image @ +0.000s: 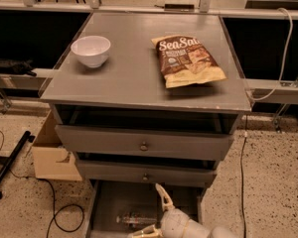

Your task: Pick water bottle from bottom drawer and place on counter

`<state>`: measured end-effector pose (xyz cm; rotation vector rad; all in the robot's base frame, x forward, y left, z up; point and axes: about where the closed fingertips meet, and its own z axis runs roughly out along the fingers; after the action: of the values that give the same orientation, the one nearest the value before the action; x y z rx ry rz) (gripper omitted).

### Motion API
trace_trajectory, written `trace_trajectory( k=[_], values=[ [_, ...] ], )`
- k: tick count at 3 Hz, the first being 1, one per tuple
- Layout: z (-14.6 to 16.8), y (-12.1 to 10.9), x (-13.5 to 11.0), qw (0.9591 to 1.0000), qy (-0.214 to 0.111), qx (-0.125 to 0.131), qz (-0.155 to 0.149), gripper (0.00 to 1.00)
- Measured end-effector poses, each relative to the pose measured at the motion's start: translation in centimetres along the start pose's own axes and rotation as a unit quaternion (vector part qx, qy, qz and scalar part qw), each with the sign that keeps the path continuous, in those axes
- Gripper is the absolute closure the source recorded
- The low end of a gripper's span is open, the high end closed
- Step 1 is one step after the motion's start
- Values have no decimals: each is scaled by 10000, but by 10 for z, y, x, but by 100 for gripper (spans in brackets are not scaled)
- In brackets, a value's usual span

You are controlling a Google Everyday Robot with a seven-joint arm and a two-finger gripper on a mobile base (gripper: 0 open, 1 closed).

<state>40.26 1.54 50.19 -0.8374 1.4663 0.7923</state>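
Note:
The water bottle [134, 218] lies on its side on the floor of the bottom drawer [108, 201], which is pulled open below the two knobbed drawers. My gripper [151, 214] is inside the drawer at the bottom edge of the view, open. One pale finger [162, 196] points up behind the bottle's right end and the other [141, 231] lies in front of it. The bottle's right end sits between them, partly hidden by the gripper body. The counter [134, 78] is the grey cabinet top.
A white bowl [91, 50] stands on the counter's left and a brown chip bag [188, 60] lies on its right. A cardboard box [52, 155] sits on the floor to the left of the cabinet, with a black pole [7, 163] and cables nearby.

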Motion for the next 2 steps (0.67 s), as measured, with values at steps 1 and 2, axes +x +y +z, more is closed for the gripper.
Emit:
trace_trajectory(
  k=[1, 2],
  values=[
    [2, 2, 3, 9999, 39, -23, 94, 0],
    [5, 3, 8, 9998, 73, 22, 209, 0]
  ],
)
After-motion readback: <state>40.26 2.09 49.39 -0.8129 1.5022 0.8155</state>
